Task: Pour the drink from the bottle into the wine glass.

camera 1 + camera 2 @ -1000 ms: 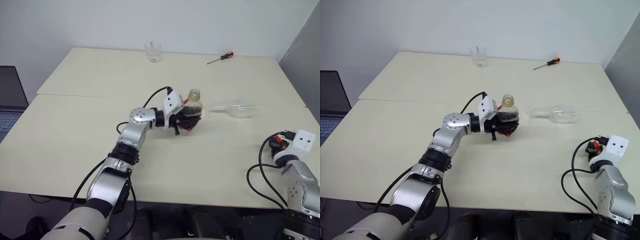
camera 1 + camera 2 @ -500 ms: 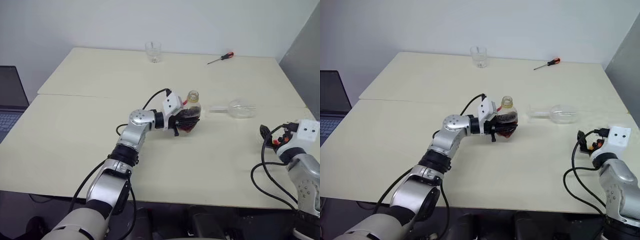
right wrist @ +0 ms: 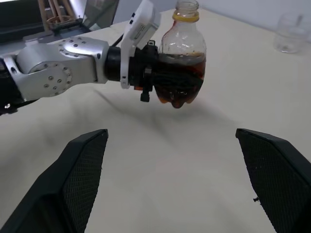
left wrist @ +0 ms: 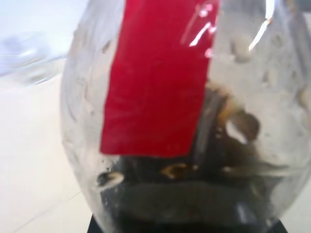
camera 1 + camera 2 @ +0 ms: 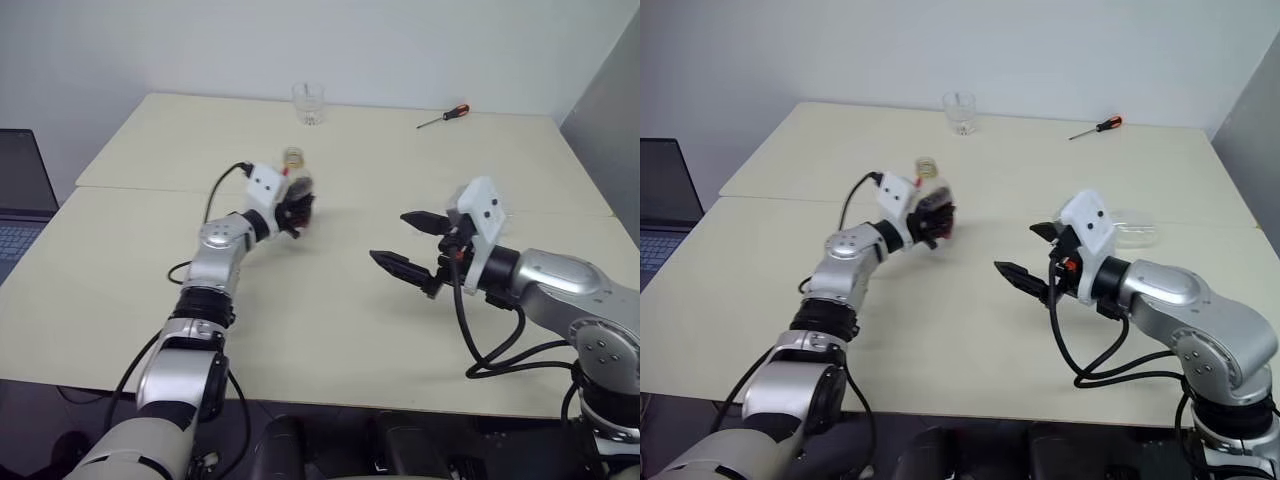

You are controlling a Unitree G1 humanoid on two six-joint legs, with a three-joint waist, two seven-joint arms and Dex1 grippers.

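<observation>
The left gripper [image 3: 163,80] is clamped around the belly of the small squat clear plastic bottle [image 3: 181,58], holding it upright and lifted clear of the pale cream counter [image 5: 330,320], left of centre. The bottle's mouth is uncapped, with a yellow band at the neck, and the dark brown drink [image 3: 181,85] sits in its lower half. In the left wrist view a red label [image 4: 158,77] runs down the bottle's wall. The right gripper [image 5: 408,244] hovers over the middle of the counter, right of the bottle and well apart from it, its two black fingers spread wide with nothing between them. The clear stemmed wine glass [image 5: 1134,228] lies tipped on its side just beyond the right arm. At the far edge stand a short clear tumbler [image 5: 308,103] and a red-handled screwdriver [image 5: 442,117].
</observation>
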